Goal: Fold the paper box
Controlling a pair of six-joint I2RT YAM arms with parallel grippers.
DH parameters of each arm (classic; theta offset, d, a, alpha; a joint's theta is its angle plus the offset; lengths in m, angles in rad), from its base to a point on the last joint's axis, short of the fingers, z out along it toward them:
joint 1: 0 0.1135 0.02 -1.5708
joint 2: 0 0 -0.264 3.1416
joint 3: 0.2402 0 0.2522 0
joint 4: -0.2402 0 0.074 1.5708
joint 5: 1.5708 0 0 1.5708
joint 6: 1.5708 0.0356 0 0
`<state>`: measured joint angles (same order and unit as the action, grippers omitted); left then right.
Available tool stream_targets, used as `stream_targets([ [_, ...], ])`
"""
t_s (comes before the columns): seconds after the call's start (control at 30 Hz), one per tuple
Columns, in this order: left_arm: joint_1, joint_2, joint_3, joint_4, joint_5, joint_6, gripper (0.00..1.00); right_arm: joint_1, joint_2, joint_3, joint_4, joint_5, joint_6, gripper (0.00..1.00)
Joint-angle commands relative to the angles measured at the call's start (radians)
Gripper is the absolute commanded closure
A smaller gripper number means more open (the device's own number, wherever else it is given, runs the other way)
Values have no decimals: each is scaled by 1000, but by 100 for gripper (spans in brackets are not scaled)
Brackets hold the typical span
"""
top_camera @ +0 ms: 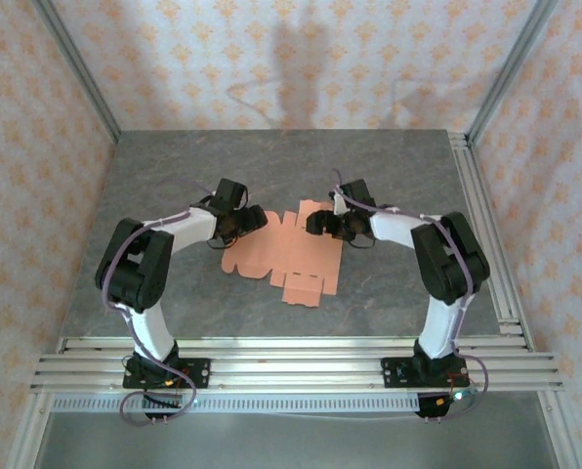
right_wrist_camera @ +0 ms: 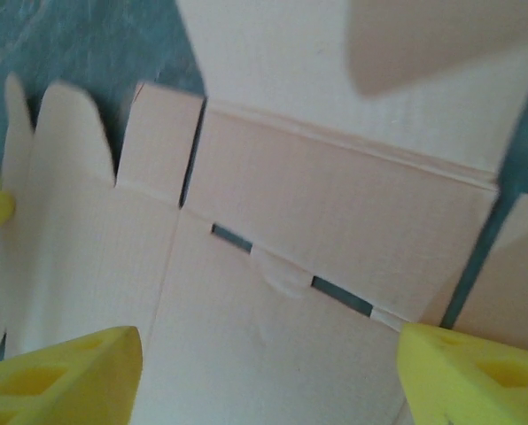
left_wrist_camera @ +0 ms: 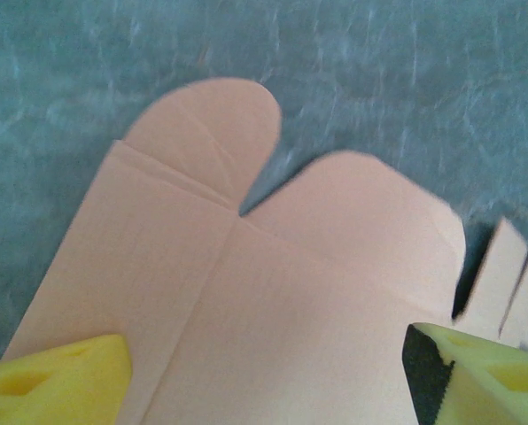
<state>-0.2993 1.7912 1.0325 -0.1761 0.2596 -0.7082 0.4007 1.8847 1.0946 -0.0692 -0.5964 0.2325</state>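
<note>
Near edge: two arms bolted to an aluminium rail (top_camera: 291,357), both bent inward over the grey stone-patterned surface (top_camera: 164,176). Mid-surface: paper box (top_camera: 286,259), salmon-orange, lying flat and unfolded as a die-cut sheet with creases, rounded flaps and slotted tabs, its nearest tab pointing toward the rail. Over the sheet's far part: left hand (top_camera: 249,223) at the rounded left flaps and right hand (top_camera: 315,221) at the right panels, each with yellow fingers (left_wrist_camera: 60,381) spread wide above the card and not pinching it.
</note>
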Motion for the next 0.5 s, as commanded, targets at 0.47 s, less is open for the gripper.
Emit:
stream_targets([
  [0.47,-151,-258,-32,-153,-54,124,0,-47,-101,1,118,92,12,1],
])
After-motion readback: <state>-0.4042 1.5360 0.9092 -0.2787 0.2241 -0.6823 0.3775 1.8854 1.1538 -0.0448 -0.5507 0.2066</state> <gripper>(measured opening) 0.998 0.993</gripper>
